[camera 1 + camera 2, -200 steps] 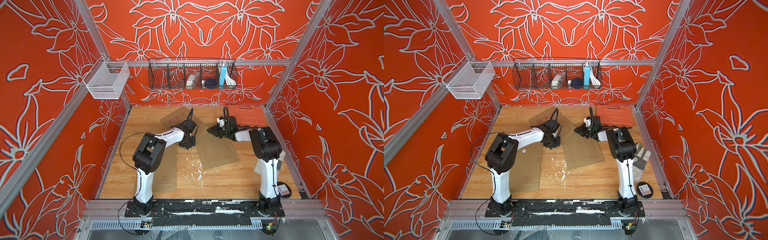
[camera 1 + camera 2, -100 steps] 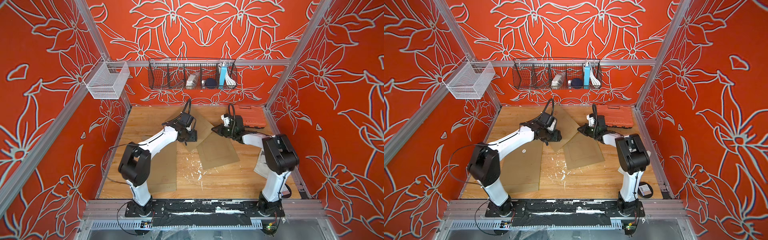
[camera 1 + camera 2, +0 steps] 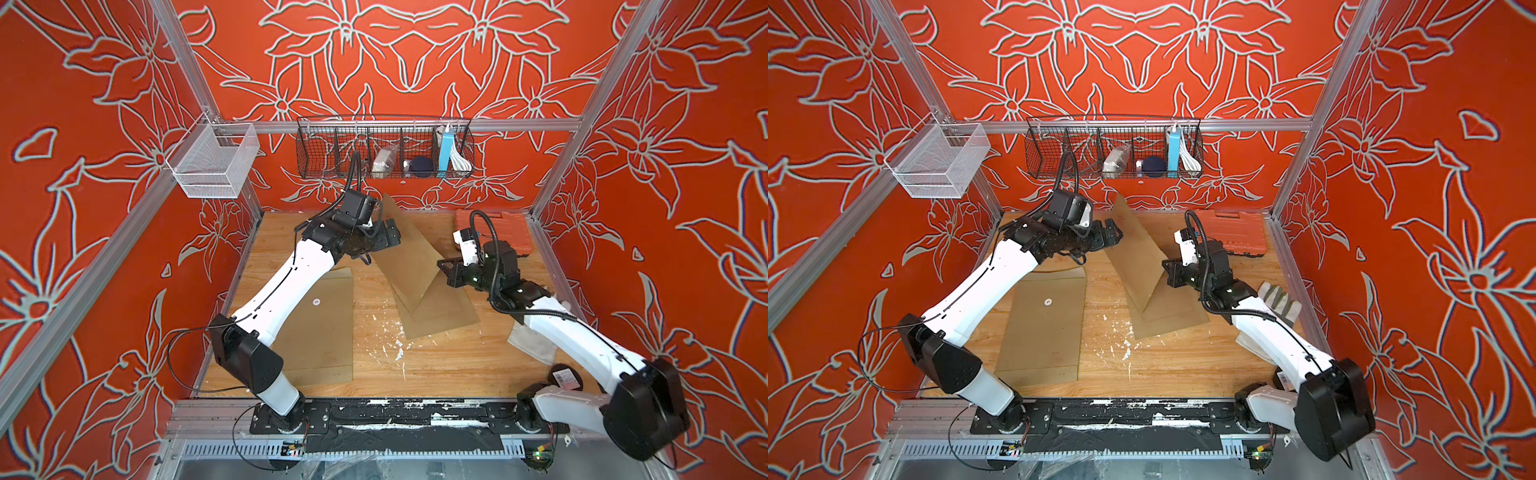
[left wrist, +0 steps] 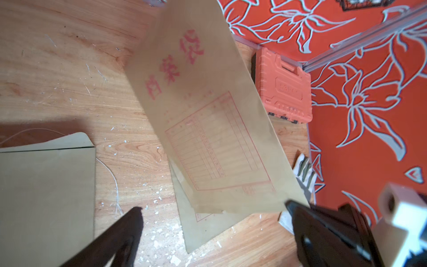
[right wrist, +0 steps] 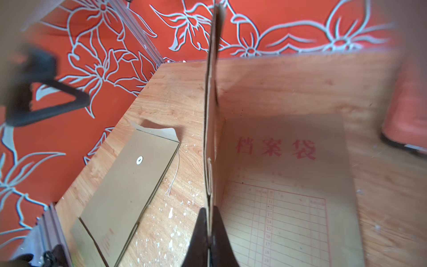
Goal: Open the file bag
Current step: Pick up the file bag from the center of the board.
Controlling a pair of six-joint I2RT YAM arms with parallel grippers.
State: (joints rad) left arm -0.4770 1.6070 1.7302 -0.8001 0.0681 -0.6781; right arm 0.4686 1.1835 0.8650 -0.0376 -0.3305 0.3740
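**File bag held on edge by right gripper; left gripper open**

At the left, a spare bag (image 3: 320, 328) lies flat on the table (image 3: 374, 374) with its flap open and its string loose. The left gripper (image 3: 390, 237) hangs over the table with its jaws spread wide, holding nothing. It is just beside the file bag (image 3: 409, 257), but I cannot tell whether it touches the paper. The file bag stands tilted on edge mid-table, above another bag (image 3: 444, 311) that lies flat. The right gripper (image 5: 209, 211) is clamped on the file bag's edge, both fingers pressed to the paper. An orange case (image 3: 498, 232) sits at the far right corner.
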